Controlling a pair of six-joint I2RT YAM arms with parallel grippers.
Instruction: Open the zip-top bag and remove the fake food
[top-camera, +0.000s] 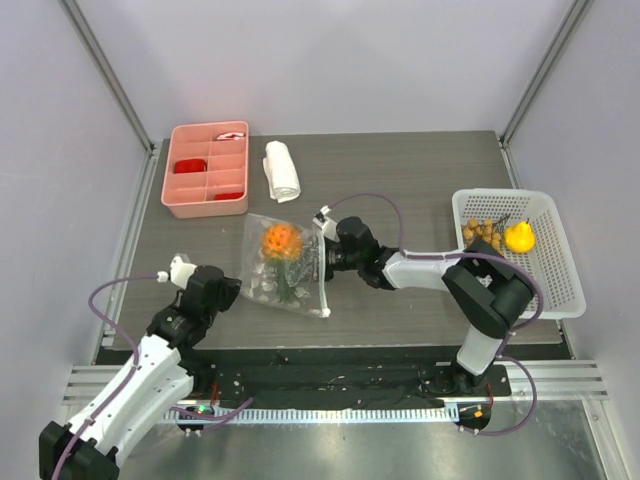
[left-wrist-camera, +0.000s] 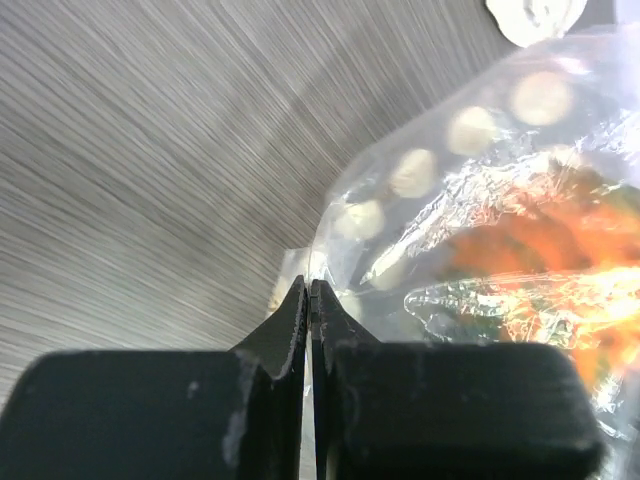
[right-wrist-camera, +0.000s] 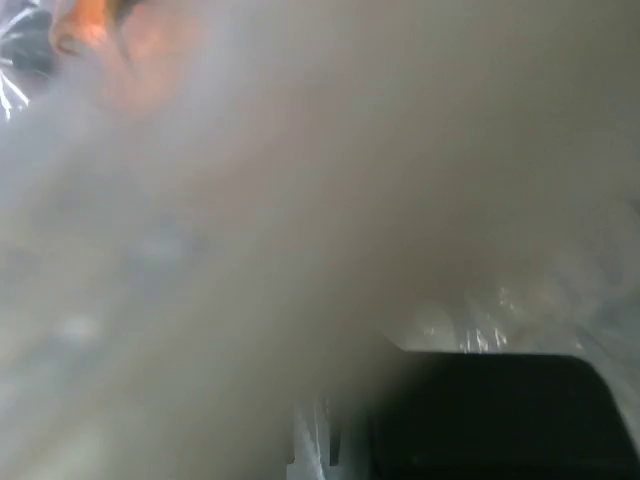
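Dark wood-grain table (top-camera: 400, 170), pale walls (top-camera: 330, 60). The overhead view shows the zip-top bag (top-camera: 285, 265) mid-table with the orange spiky fruit (top-camera: 281, 240) inside. The yellow pear (top-camera: 519, 237) and brown balls (top-camera: 480, 232) lie in the white basket (top-camera: 565, 285) at right. Only my left wrist view shows my left gripper (left-wrist-camera: 308, 292) pinched together on the bag's edge. My right gripper (top-camera: 325, 250) is at the zip strip (top-camera: 324, 290); its wrist view is all blur, so I cannot tell its grip.

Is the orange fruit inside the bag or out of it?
Inside. The orange fruit shows through the clear plastic of the bag, in the top and left wrist views. The yellow pear lies in the white basket.
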